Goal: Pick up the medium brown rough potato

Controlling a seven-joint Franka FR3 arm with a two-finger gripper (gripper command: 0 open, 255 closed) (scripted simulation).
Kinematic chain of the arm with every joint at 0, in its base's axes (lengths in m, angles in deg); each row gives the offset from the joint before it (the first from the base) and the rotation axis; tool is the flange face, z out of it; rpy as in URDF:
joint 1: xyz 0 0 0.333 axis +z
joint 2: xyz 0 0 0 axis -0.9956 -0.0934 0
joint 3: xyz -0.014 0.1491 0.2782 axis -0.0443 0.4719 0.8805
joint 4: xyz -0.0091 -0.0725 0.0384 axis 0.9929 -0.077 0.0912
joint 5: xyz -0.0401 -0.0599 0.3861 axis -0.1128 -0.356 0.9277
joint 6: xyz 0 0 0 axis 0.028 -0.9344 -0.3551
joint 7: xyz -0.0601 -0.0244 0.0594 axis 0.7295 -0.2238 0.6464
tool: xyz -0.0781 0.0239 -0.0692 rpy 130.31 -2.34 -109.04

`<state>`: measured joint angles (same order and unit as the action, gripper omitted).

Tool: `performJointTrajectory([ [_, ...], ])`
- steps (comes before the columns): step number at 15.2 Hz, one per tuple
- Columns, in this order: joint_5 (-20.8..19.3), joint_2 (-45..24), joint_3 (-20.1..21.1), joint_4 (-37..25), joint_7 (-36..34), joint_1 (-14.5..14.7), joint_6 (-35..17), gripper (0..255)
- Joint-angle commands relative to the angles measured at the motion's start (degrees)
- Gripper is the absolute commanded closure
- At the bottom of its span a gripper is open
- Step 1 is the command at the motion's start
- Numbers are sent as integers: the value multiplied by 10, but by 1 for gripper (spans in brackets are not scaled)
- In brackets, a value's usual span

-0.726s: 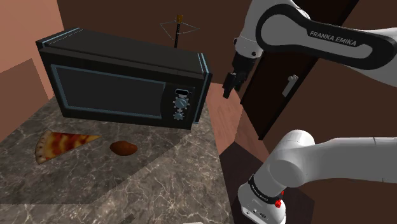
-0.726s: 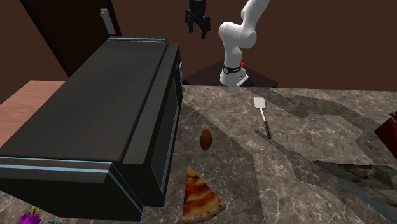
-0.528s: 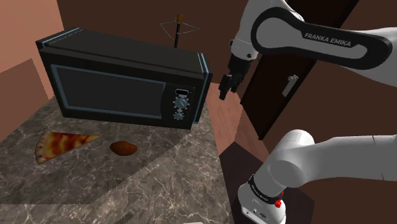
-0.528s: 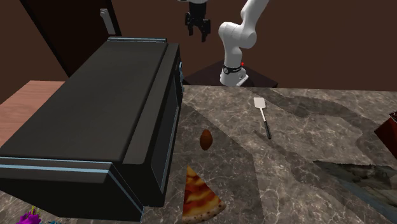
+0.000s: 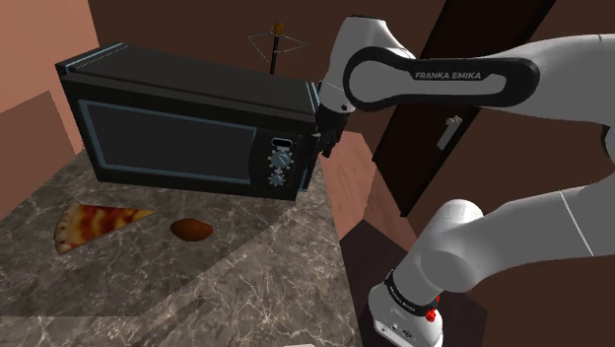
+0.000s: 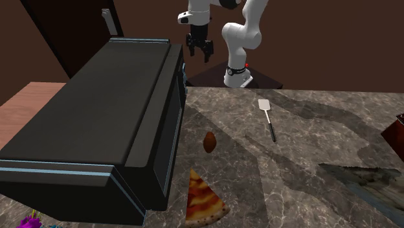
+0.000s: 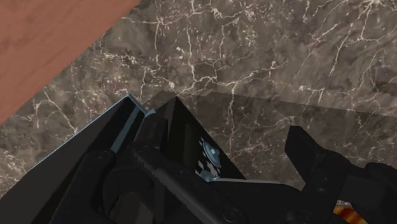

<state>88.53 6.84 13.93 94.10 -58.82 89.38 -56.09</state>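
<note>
I read "FRANKA EMIKA" in pale letters on the dark band of the white robot arm (image 5: 434, 77). The black fingers (image 7: 312, 156) stand well apart with nothing between them, hovering beside the dial-side upper corner of the black box-shaped microwave (image 5: 187, 123). The oval brown rough potato (image 5: 191, 230) lies on the dark marbled stone table (image 5: 246, 286) in front of the microwave, near a triangular pizza slice (image 5: 94, 222).

Brown potato (image 5: 191, 230), black microwave (image 5: 187, 128), white-veined dark marbled counter (image 5: 246, 296).
</note>
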Motion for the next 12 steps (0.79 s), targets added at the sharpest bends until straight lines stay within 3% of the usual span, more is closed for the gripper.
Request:
performJointTrajectory([
  [1,10,-32,7,3,0,10,-40,0],
  [12,55,-236,52,-49,-1,58,-214,0],
])
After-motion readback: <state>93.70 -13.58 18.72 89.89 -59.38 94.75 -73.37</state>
